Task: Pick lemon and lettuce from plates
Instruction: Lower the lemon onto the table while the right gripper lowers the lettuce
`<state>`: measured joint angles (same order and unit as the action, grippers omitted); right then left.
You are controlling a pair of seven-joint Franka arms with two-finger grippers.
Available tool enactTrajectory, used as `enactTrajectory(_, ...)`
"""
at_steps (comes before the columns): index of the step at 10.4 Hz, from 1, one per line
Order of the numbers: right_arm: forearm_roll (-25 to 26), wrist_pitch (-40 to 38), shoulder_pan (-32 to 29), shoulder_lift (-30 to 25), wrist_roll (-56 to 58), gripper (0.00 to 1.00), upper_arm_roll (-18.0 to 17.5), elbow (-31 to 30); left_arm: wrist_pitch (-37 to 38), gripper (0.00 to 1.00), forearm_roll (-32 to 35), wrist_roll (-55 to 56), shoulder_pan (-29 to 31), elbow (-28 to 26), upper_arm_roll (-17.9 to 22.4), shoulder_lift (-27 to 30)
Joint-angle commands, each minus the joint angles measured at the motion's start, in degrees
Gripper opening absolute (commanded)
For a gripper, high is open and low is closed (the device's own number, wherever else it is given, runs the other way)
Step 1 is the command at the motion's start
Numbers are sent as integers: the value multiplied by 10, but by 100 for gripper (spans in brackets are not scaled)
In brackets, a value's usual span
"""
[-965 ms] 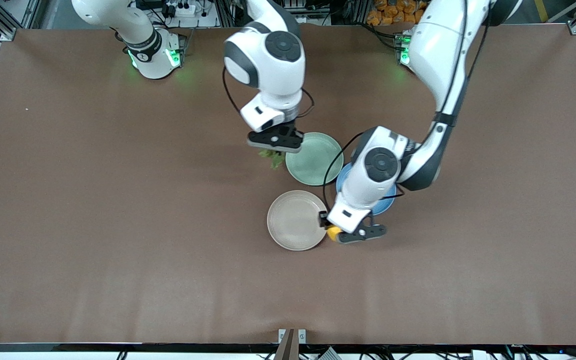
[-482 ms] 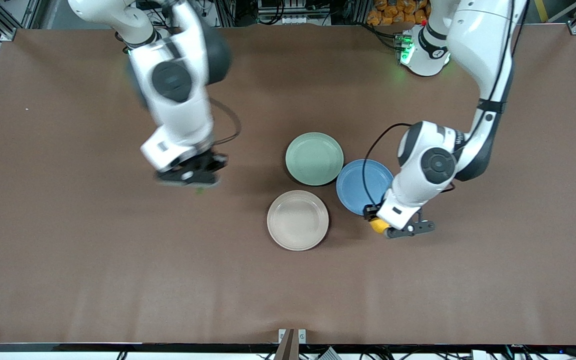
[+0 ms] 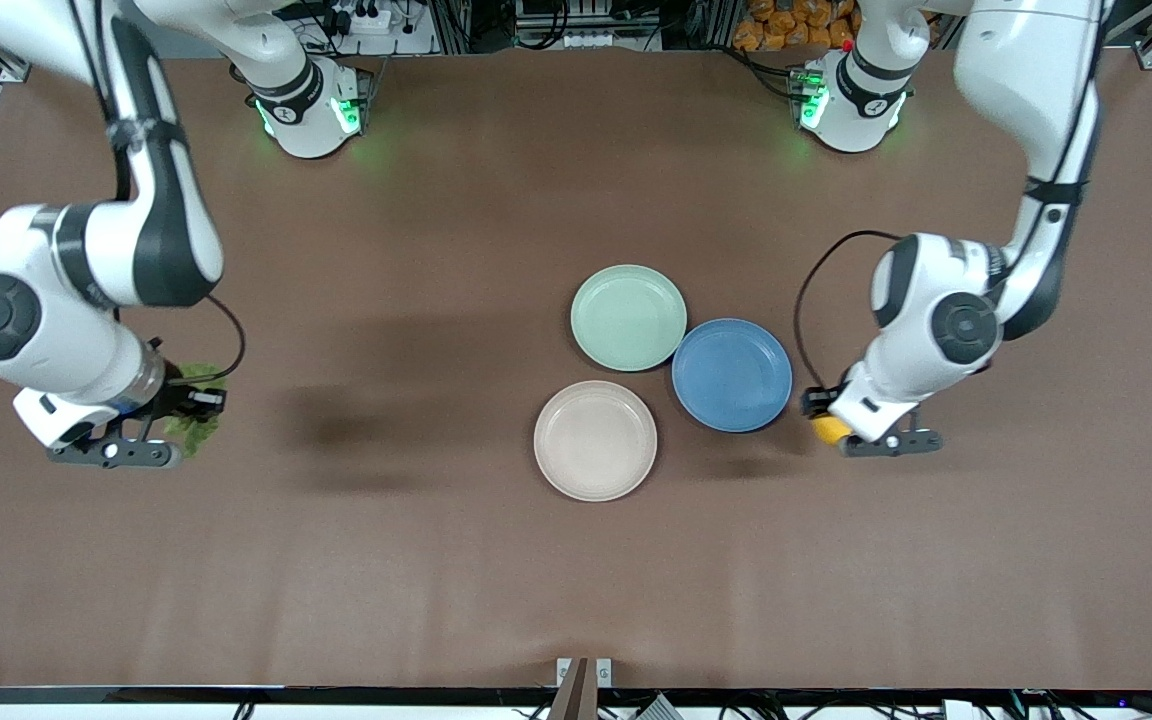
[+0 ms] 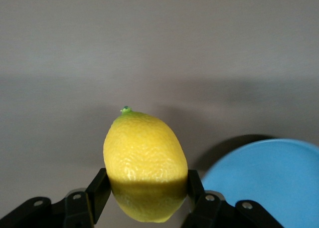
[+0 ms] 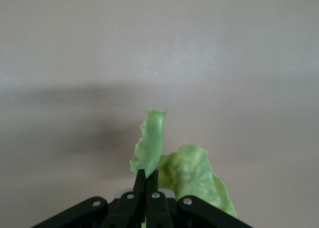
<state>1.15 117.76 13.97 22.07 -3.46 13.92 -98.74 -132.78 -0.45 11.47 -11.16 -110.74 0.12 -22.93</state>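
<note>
My left gripper is shut on the yellow lemon and holds it over bare table beside the blue plate, toward the left arm's end. In the left wrist view the lemon sits between the black fingers. My right gripper is shut on the green lettuce over bare table toward the right arm's end. In the right wrist view the lettuce is pinched at its edge by the fingertips. The mint green plate and the beige plate lie bare at mid-table.
A blue plate lies bare beside the two other plates, touching the mint one, and shows in the left wrist view. The brown table spreads wide around all three.
Both arms have swung outward from the plates. The right gripper carried the lettuce toward the right arm's end, the left gripper carried the lemon past the blue plate toward the left arm's end.
</note>
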Motion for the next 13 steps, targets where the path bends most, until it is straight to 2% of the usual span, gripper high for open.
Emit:
enactTrajectory(1, -39, 60, -41, 58, 24, 0, -26, -23, -2, 0, 17, -84, 55, -68, -7, 60)
enactTrajectory(3, -63, 87, -75, 91, 57, 0, -53, -26, -3, 0, 17, -127, 78, -69, -6, 54)
enactTrajectory(5, -63, 110, -77, 111, 59, 0, -57, -26, -3, 0, 17, -152, 97, -69, -6, 50)
enactTrajectory(6, -63, 111, -77, 113, 59, 35, -58, -25, -3, 0, 17, -154, 97, -65, -6, 42)
enactTrajectory(7, -63, 103, -76, 107, 58, 99, -58, -23, -3, 79, 17, -154, 100, -63, -6, 36)
enactTrajectory(8, -63, 87, -76, 83, 58, 100, -58, -22, -3, 100, 17, -154, 101, -62, -7, 35)
enactTrajectory(9, -58, 57, -83, 46, 59, 100, -72, -17, -2, 100, 17, -153, 101, -63, -7, 37)
enactTrajectory(10, -56, 10, -120, 4, 58, 100, -105, -16, -2, 100, 17, -149, 101, -62, -7, 38)
enactTrajectory(11, -55, -27, -126, -35, 58, 100, -114, -13, -2, 100, 17, -143, 101, -62, -7, 44)
enactTrajectory(13, -51, -122, -127, -81, 51, 100, -117, 35, -1, 100, 9, -111, 101, -68, -8, 81)
